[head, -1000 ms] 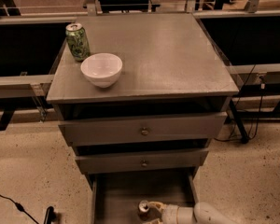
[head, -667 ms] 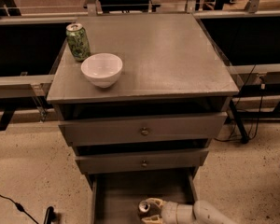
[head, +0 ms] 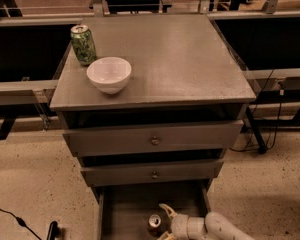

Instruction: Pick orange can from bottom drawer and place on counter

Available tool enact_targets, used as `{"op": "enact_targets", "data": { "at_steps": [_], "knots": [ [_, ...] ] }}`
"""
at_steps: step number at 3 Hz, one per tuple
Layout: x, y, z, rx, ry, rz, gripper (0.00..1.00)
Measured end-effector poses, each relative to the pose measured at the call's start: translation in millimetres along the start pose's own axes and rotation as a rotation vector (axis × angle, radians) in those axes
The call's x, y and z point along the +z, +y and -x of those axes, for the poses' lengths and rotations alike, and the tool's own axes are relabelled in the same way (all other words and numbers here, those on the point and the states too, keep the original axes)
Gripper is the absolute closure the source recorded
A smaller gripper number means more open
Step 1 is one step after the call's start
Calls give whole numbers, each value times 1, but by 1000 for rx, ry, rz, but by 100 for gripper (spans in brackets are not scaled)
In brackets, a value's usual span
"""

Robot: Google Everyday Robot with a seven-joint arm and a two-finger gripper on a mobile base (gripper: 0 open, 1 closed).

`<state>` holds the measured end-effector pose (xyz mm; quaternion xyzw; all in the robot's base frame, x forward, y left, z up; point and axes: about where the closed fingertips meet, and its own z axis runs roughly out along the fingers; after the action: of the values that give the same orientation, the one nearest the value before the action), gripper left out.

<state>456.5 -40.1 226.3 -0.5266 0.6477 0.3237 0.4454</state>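
The orange can (head: 153,223) stands upright in the open bottom drawer (head: 125,209), near its front, silver top showing. My gripper (head: 163,223) reaches in from the lower right, low in the drawer, right next to the can. Its fingers are spread, one fingertip (head: 165,209) behind the can and the other at the frame's bottom edge, with the can just at their opening. I cannot tell if they touch it. The counter (head: 180,59) is the grey cabinet top above.
A green patterned can (head: 83,44) and a white bowl (head: 109,74) stand on the counter's left side. The two upper drawers with brass knobs (head: 154,141) are slightly pulled out. A black cable (head: 12,216) lies on the speckled floor at left.
My gripper has shifted slightly to the right in the drawer, and the can's top now shows more plainly at the fingers' opening. Nothing on the counter has moved.
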Motion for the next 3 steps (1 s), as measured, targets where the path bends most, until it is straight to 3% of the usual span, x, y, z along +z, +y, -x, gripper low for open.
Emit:
{"op": "enact_targets", "data": {
  "at_steps": [1, 2, 3],
  "knots": [
    [15, -1, -7, 6, -2, 18, 3],
    [28, -2, -12, 17, -7, 21, 21],
    [36, -2, -18, 56, -19, 15, 60]
  ]
}}
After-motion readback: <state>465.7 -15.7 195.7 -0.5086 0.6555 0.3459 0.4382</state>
